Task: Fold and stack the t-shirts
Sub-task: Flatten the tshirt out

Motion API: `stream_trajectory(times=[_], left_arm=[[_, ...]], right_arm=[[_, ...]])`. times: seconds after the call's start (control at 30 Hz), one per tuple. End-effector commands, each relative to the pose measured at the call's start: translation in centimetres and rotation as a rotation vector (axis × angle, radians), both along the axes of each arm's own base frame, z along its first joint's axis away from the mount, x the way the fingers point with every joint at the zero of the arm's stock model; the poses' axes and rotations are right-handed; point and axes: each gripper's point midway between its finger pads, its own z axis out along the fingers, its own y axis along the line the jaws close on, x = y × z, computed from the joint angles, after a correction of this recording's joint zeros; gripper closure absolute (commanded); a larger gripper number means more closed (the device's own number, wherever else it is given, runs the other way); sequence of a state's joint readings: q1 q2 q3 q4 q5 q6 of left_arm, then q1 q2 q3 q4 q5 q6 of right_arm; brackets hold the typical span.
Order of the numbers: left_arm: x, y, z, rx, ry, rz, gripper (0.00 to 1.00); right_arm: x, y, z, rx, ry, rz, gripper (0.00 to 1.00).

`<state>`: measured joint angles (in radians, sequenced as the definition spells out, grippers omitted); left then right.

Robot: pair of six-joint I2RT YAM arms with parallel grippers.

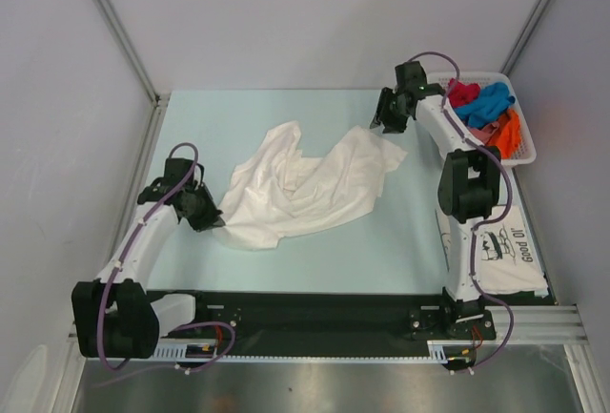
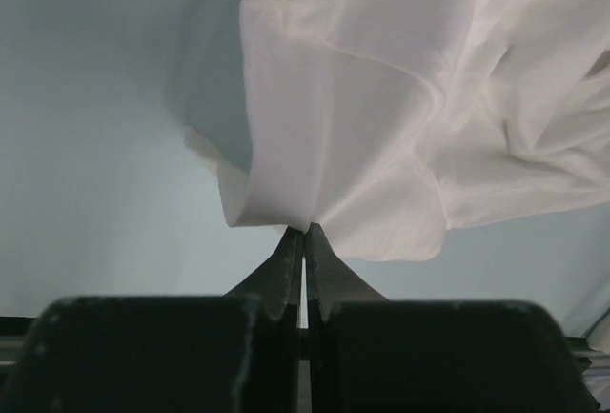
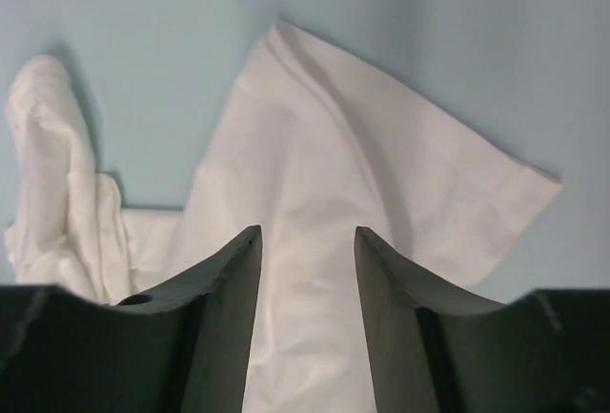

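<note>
A plain white t-shirt (image 1: 305, 184) lies crumpled on the pale blue table (image 1: 248, 113). My left gripper (image 1: 212, 222) is shut on its near left edge; the pinched cloth (image 2: 315, 213) bunches right at the fingertips in the left wrist view. My right gripper (image 1: 386, 129) hovers open over the shirt's far right corner (image 3: 400, 175), nothing between its fingers (image 3: 238, 270). A folded white t-shirt with black print (image 1: 503, 246) lies at the near right. Red, blue, pink and orange t-shirts (image 1: 486, 108) fill the basket.
A white lattice basket (image 1: 522, 146) stands at the far right corner. Grey walls and metal rails (image 1: 143, 184) bound the table. The black base rail (image 1: 315, 313) runs along the near edge.
</note>
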<state>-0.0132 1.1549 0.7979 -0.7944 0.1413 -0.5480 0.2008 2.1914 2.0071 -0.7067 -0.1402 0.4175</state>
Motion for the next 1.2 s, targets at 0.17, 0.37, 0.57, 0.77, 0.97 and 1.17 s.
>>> stream_trajectory(times=[0.17, 0.37, 0.57, 0.77, 0.97, 1.17], left_arm=[[1.2, 0.1, 1.0, 0.007, -0.054, -0.011, 0.84], [1.1, 0.0, 0.3, -0.003, -0.038, -0.01, 0.85], [1.6, -0.1, 0.6, -0.003, -0.045, -0.019, 0.84], [2.1, 0.0, 1.2, 0.004, -0.058, -0.033, 0.79], [2.1, -0.2, 1.3, -0.008, -0.059, -0.039, 0.79], [2.2, -0.3, 1.5, -0.015, -0.061, -0.046, 0.79]], right_arm=[[-8.3, -3.1, 3.7, -0.055, 0.037, -0.008, 0.53], [-14.1, -4.2, -1.4, -0.025, 0.094, -0.002, 0.69], [-14.3, -4.2, -4.2, 0.004, 0.105, 0.013, 0.78], [-13.7, -2.6, -6.6, 0.077, 0.137, 0.061, 0.66], [-13.5, -1.9, -8.2, 0.101, 0.168, 0.064, 0.6], [-13.5, -2.3, -9.4, 0.078, 0.176, 0.045, 0.77]])
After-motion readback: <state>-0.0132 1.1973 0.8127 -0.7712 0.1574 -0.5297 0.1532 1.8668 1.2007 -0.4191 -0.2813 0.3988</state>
